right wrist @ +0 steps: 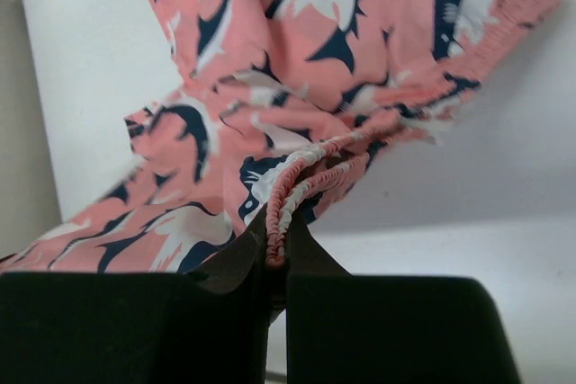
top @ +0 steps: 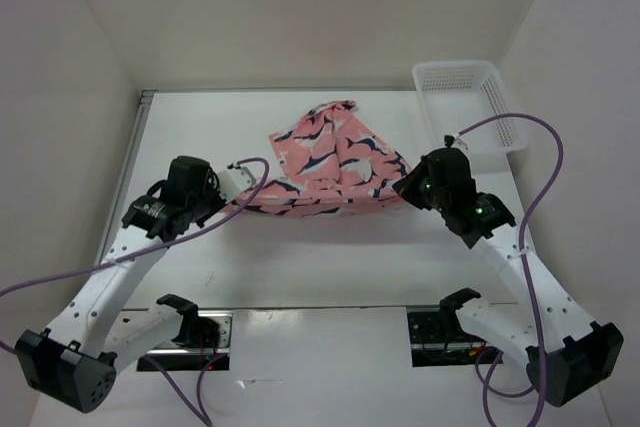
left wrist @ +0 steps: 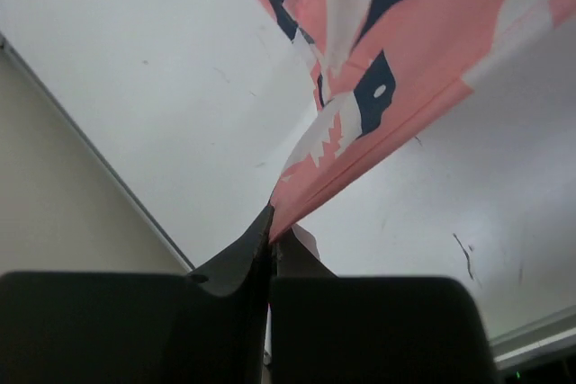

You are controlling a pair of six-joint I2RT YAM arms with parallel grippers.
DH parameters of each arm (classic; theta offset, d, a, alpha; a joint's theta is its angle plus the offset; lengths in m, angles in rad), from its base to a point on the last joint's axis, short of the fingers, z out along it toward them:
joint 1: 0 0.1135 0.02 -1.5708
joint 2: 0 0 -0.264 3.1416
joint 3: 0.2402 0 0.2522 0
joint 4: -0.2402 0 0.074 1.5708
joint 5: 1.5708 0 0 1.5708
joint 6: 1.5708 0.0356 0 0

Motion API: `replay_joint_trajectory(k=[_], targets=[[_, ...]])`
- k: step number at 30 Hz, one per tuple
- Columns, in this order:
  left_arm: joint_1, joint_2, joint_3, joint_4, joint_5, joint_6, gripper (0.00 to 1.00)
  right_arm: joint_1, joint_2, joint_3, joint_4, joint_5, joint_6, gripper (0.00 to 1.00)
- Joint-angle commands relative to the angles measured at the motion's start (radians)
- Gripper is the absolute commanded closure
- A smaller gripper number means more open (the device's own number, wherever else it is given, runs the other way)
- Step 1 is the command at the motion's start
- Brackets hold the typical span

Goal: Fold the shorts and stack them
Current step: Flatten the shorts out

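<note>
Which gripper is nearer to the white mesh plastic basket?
Right. The right gripper is in front of the white mesh plastic basket; the left gripper is far to its left.

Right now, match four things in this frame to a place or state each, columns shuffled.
1 left gripper
2 right gripper
3 shorts
4 white mesh basket

A far right corner
B shut on the gathered waistband
C stretched between both grippers
D shut on a thin flat corner

Pairs: 1-D, 2-B, 3-C, 4-A
</note>
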Motion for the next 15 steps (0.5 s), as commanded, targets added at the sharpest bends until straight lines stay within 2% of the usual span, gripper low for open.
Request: replay_joint_trajectory(k=[1,4,9,10,11,13,14,15], targets=[[0.023,-0.075,-0.031,-0.215,-0.068,0.035,1.0,-0.017,-0.064,-0.013,-0.112,0.032,0.027,1.0],[0.023,-0.075,-0.051,-0.281,-0.008,0.066,1.0,-0.006,-0.043,-0.036,-0.136,-0.022,0.037,1.0],[0.023,-0.107,-0.027,-0.361,0.119,0.147,0.87,0.053,-0.03,-0.036,-0.207,-0.043,0.089,1.0],[0.023,-0.118,0.002,-0.377,0.145,0.168,0.7,0.068,-0.03,-0.036,-0.242,-0.052,0.098,1.0],[0.023,-0.118,0.016,-0.395,0.195,0.223,0.6,0.077,-0.046,-0.027,-0.26,-0.071,0.098,0.97],[0.023,-0.149,0.027,-0.436,0.211,0.283,0.52,0.077,-0.058,-0.012,-0.305,-0.091,0.112,0.77],[0.023,-0.159,0.027,-0.437,0.211,0.306,0.45,0.077,-0.067,-0.003,-0.361,-0.104,0.125,0.6],[0.023,-0.179,0.036,-0.446,0.2,0.348,0.41,0.077,-0.085,0.009,-0.394,-0.105,0.151,0.51]])
